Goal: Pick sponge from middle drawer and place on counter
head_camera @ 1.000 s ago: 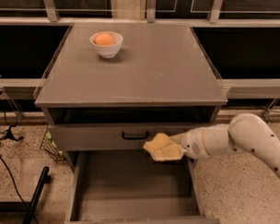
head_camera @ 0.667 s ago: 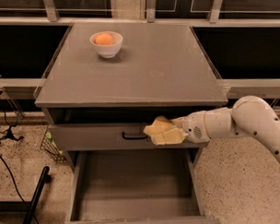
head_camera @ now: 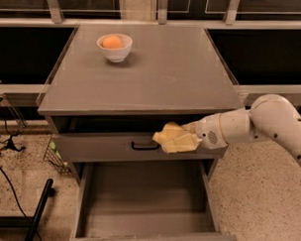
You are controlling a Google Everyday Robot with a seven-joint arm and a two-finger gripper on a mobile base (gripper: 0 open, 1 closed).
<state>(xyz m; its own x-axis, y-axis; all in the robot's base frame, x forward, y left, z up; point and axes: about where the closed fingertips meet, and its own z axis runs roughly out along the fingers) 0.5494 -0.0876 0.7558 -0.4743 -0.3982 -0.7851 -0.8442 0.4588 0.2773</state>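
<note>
Sponge [head_camera: 166, 132], small, pale yellow, soft, wavy-edged: off the drawer floor and up in the air, gripped at the tip of your tool [head_camera: 178, 142]. The tool's blocky pale yellow pads are pressed together on the sponge, and pad and sponge blur into one yellow lump, so you cannot tell exactly where one ends.

Tool position: in front of the grey drawer front [head_camera: 100, 148], just right of its black handle [head_camera: 145, 146] and partly covering that front's right end. It sits below the overhanging front edge of the counter [head_camera: 167, 78] and above the open drawer.

White rounded arm [head_camera: 269, 121] comes in from your right, elbow high, wrist pointing left. The wrist housing [head_camera: 212, 137] bears a small round dotted patch; it does not read as letters.

Middle drawer [head_camera: 147, 202], wide shallow grey box with low side walls: pulled out toward the camera, with its flat floor in view.

Counter, large smooth grey square slab: a white bowl [head_camera: 114, 51] stands at its back left, holding a round orange object [head_camera: 112, 41]. Bowl and sponge are well apart.

Surroundings: speckled stone floor [head_camera: 266, 206]; a wire basket [head_camera: 52, 156] beside the cabinet's left side; a black pole [head_camera: 38, 213] leaning low at left.
</note>
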